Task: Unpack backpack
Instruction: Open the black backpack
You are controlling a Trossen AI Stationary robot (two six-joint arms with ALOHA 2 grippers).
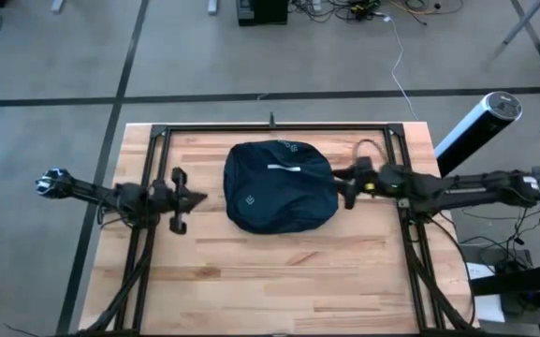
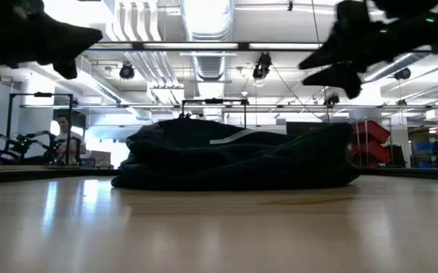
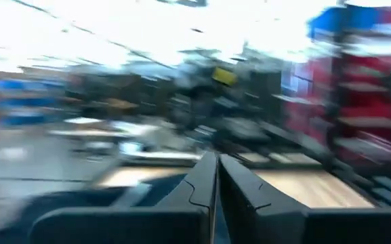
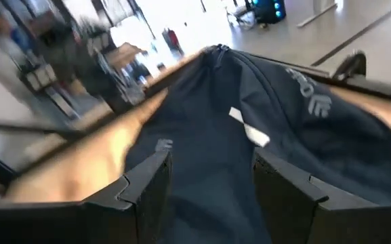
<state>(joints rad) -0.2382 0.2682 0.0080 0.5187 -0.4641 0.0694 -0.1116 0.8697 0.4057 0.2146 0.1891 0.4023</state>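
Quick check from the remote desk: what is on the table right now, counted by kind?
Backpack, dark navy, on the wooden table: 1
Other loose items visible on the table: 0
Total: 1

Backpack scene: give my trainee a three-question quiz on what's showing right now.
1. True or false: the backpack lies near the middle of the table.
2. Which hand has its fingers pressed together: the left hand or the right hand?
3. Multiple choice: the right hand is A) deep inside the backpack, B) above the backpack's edge with fingers apart, C) parked at the table's front edge.

Key: 1 true; 2 the left hand; 3 B.
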